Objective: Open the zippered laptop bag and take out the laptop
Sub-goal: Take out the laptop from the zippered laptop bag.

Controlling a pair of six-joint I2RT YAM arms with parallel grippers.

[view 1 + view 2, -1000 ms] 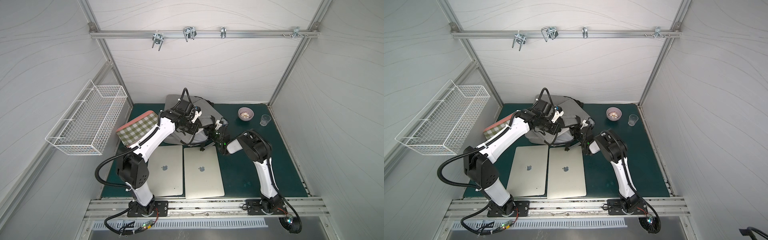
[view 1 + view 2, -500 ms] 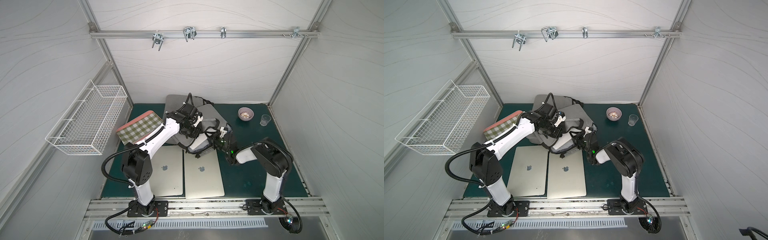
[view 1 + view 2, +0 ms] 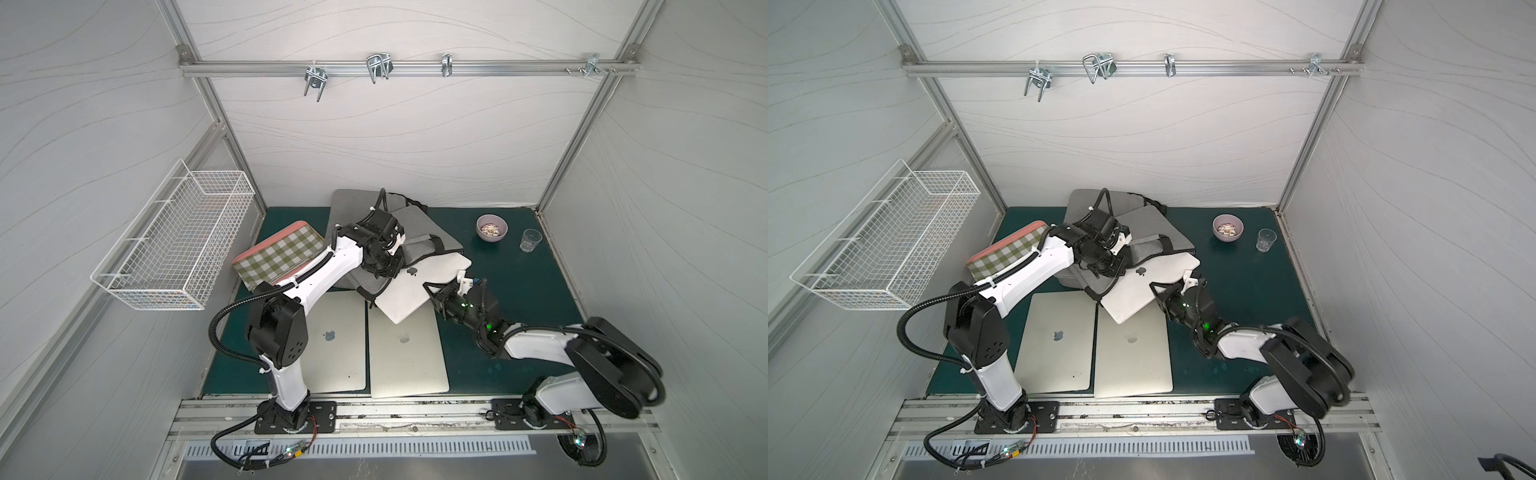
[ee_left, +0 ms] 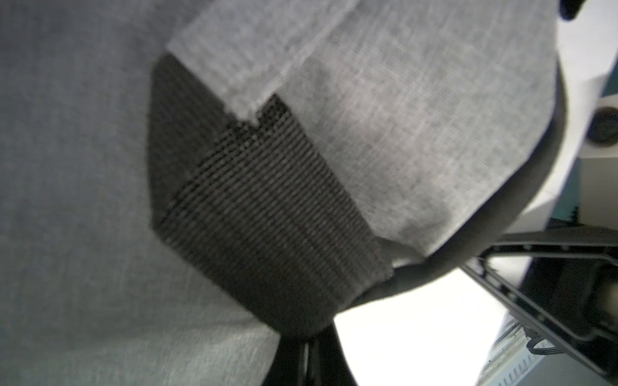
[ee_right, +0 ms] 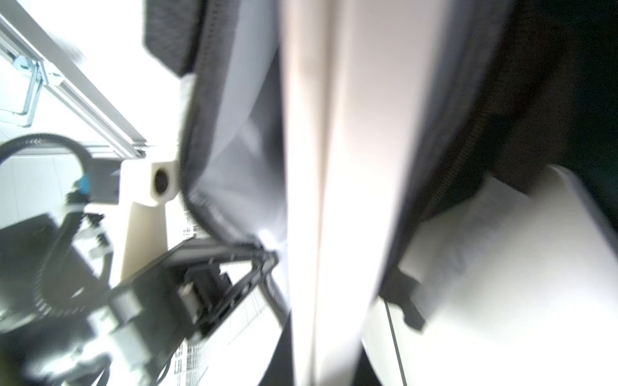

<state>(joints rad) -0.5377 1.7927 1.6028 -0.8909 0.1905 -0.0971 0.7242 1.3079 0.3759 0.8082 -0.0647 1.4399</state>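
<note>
A second ago the white laptop (image 3: 419, 286) was hidden inside the grey laptop bag (image 3: 419, 226). Half a second ago only a strip of it showed. Now most of its lid, logo included, lies outside the bag's mouth in both top views. It is slanted, and its front corner overlaps the far edge of a silver laptop (image 3: 407, 353) lying flat near the counter's front edge. A second silver laptop (image 3: 336, 345) lies just beside that one and has not shifted. The bag itself remains at the middle of the far edge of the counter (image 3: 519, 291).

The right arm has drawn back from its raised, bent stance beside the bag. It now stretches over the counter, with its elbow folded back toward the front right corner. The right claw (image 3: 436, 293) is clamped on the laptop's side edge, and the right wrist view shows that pale edge (image 5: 334, 167) running straight between the jaws.

The left arm leans in from the front left. Its claw (image 3: 384, 272) is at the bag's open front edge. It is closed tight, and in the left wrist view the bag's black webbing strap (image 4: 261, 207) runs down into its fingertips.
</note>
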